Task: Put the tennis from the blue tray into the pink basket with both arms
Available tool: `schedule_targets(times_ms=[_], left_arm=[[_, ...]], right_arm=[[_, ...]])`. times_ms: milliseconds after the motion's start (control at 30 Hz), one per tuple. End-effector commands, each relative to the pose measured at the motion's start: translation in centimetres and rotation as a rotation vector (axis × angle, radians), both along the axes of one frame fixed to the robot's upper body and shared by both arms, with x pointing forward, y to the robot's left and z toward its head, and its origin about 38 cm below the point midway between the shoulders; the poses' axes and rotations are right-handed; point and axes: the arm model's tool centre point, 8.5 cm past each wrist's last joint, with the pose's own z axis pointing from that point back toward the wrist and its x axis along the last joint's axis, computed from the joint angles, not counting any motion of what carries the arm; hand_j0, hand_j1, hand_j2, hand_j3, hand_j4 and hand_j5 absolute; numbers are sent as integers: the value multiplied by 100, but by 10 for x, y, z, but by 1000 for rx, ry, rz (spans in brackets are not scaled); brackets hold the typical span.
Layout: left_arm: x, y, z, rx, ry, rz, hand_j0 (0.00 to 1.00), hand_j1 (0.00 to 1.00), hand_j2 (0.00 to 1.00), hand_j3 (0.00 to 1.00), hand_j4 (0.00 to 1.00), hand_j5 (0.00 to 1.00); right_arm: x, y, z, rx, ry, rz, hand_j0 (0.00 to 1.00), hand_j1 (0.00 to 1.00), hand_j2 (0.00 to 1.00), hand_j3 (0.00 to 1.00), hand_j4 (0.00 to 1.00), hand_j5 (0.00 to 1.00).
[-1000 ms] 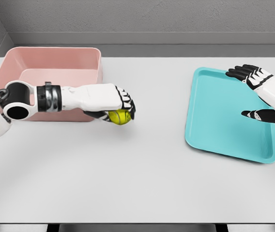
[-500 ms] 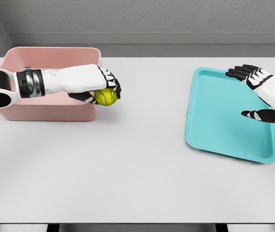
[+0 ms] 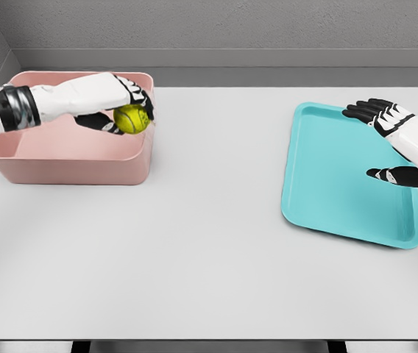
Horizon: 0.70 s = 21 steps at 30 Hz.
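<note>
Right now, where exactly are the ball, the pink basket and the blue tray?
ball (image 3: pixel 131 118), head view, on its yellow front, held in the left hand.
basket (image 3: pixel 69 170), head view, on its near outer wall.
tray (image 3: pixel 334 173), head view, on its bare floor.

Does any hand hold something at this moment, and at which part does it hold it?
The left hand holds the tennis ball, fingers curled over its top and sides, above the pink basket. The right hand holds nothing.
</note>
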Motion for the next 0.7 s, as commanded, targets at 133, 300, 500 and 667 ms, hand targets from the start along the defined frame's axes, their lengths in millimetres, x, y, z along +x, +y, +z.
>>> schedule_targets(times_ms=[133,300,500,667], left_arm=[[16,39,-6,-16,28,129,61,61,61,61,61,61],[23,62,-12,-21,51,206,67,67,67,67,67,67],[28,87,-12,-65,65,281,100,100,100,100,100,100],[27,96,-4,-66,52,297,100,100,100,100,100,100]], right_arm=[[0,0,1,7,1,0,100,100,100,100,100,100],[0,0,1,7,1,0,100,100,100,100,100,100],[0,0,1,8,0,0,100,100,100,100,100,100],[0,-1,1,7,0,-1,100,100,100,100,100,100]])
